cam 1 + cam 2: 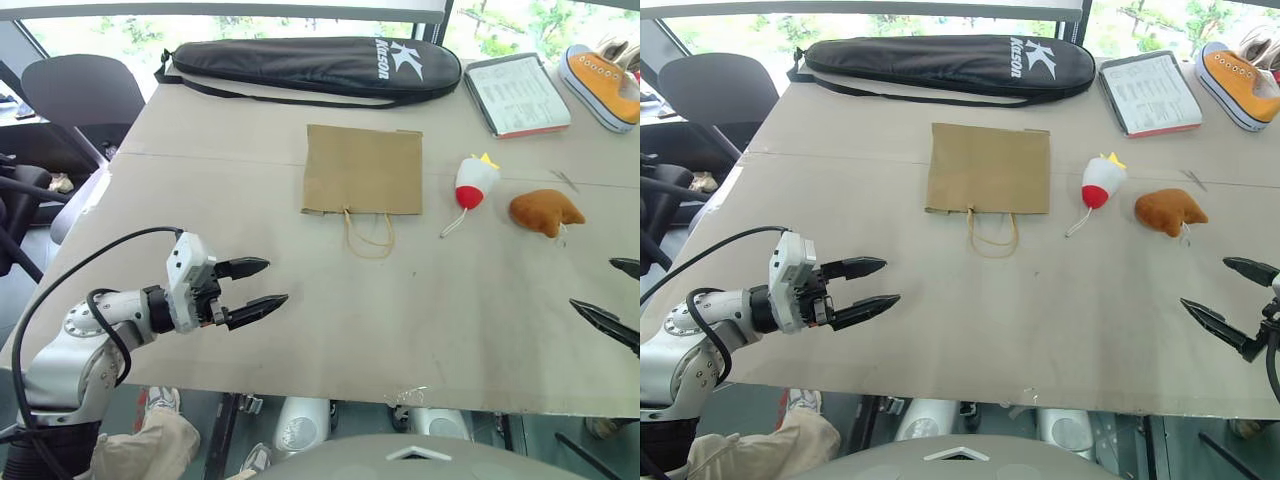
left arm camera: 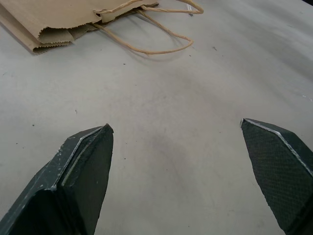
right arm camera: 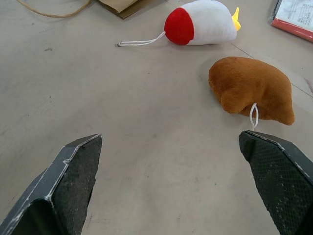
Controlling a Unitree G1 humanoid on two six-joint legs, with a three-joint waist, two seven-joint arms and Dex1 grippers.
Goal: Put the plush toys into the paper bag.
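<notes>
Left gripper (image 1: 264, 285) hovers low over the table (image 1: 400, 320), fingers spread, empty, bag (image 1: 363, 169) flat ahead. Right gripper (image 1: 1232, 297) likewise splayed; white toy (image 3: 203, 23) and brown toy (image 3: 252, 88) lie just beyond its fingertips.

1. The right gripper (image 3: 171, 181) has its two black jaws wide apart, with nothing between them.
2. The white toy (image 3: 203, 22) lies on the gray surface (image 3: 122, 122), with a red end and a thin cord.
3. The brown toy (image 3: 252, 90) lies near it, not touching.
</notes>
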